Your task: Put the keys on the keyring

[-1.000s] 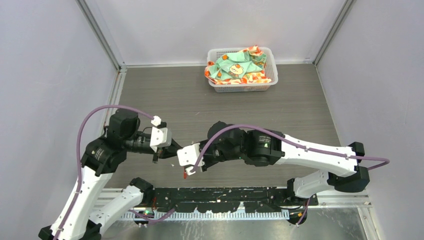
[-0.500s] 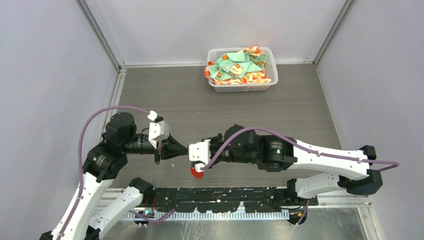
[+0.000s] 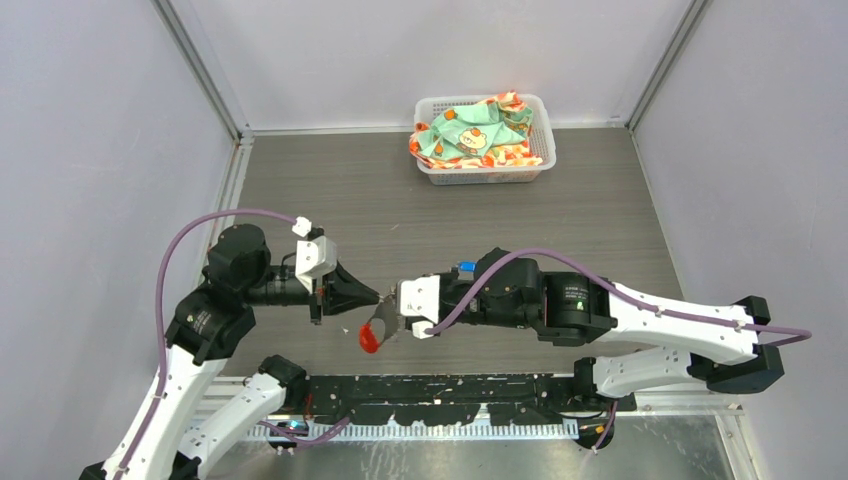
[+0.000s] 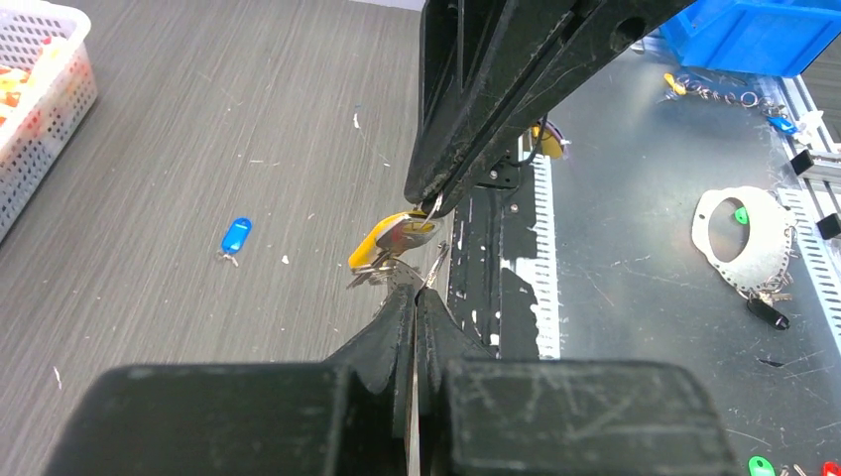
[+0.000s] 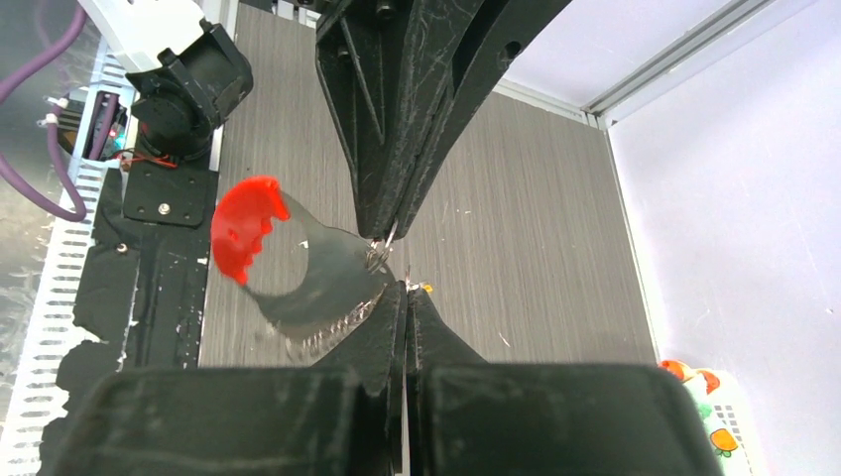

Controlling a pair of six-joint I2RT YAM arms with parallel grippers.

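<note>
Left gripper (image 4: 415, 297), pinching the yellow-tagged key (image 4: 390, 238), faces right gripper (image 5: 407, 293), pinching the keyring (image 5: 319, 270), tip to tip; key just beside keyring, long axis toward it.

Left hand (image 4: 415, 297) at frame bottom, fingers pressed together. Right hand (image 4: 434, 203) enters from the top, fingers likewise closed, tips pointing at the left hand's. Yellow-tagged key (image 4: 390, 241) hangs between the two sets of tips; which hand holds it is unclear. Blue-tagged key (image 4: 235, 236) lies flat on the grey bench (image 4: 198, 149), well to the left. White basket (image 4: 40, 94) in the top-left corner.
</note>
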